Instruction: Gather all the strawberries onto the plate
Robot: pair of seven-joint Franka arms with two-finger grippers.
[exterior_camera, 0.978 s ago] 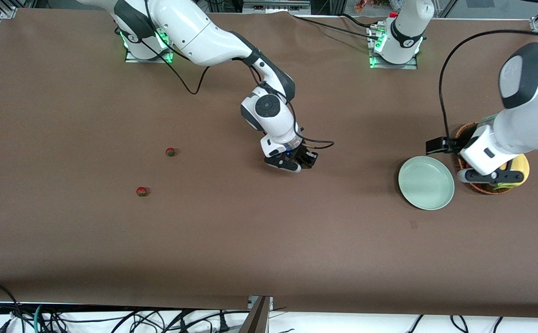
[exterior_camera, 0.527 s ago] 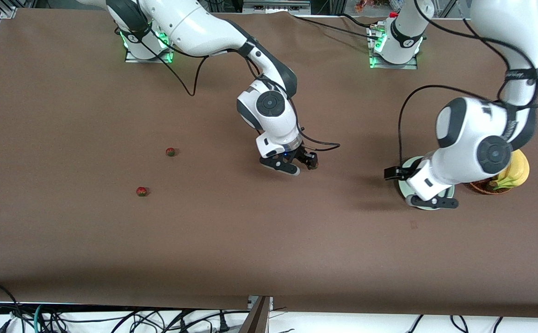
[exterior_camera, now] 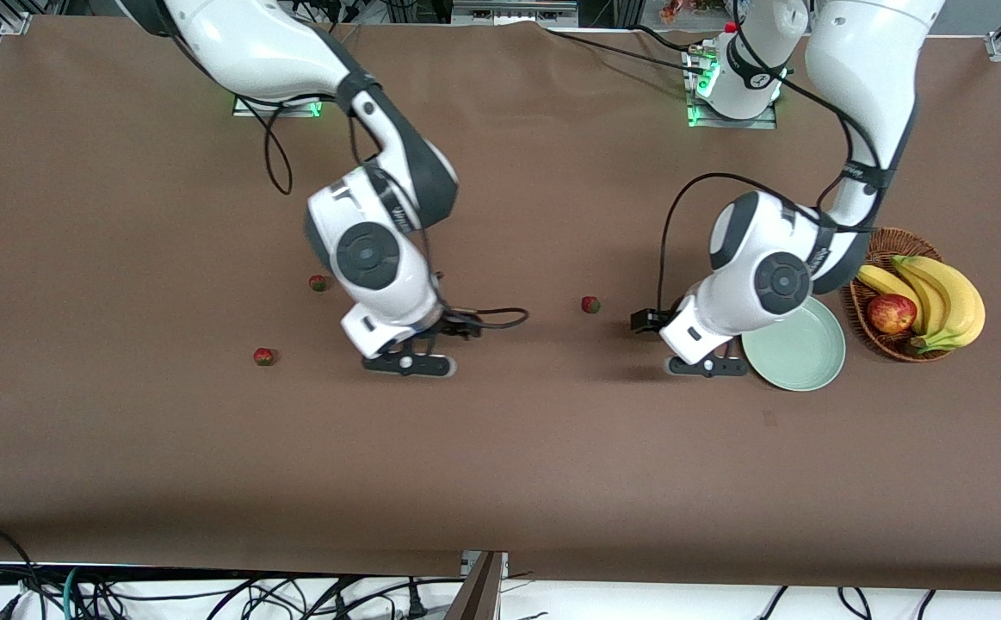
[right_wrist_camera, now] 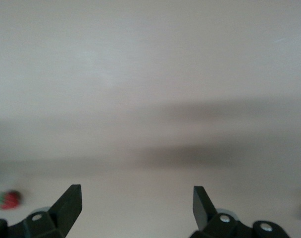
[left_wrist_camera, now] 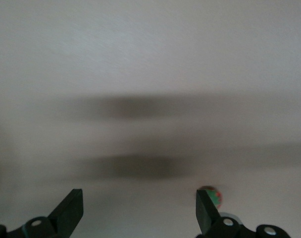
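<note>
three strawberries on the surface, plate bare

the left end effector (exterior_camera: 705,366) hangs open over the surface just beside the plate (exterior_camera: 797,372), holding nothing. the right end effector (exterior_camera: 408,362) hangs open over mid-surface, also bare. one strawberry (exterior_camera: 590,304) lies between the two arms; two more strawberries (exterior_camera: 318,282) (exterior_camera: 264,356) lie toward the right arm's end. a basket (exterior_camera: 877,250) of fruit sits beside the plate.

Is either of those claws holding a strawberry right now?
No. The left gripper and right gripper are both open and empty; all three strawberries lie on the table.
</note>
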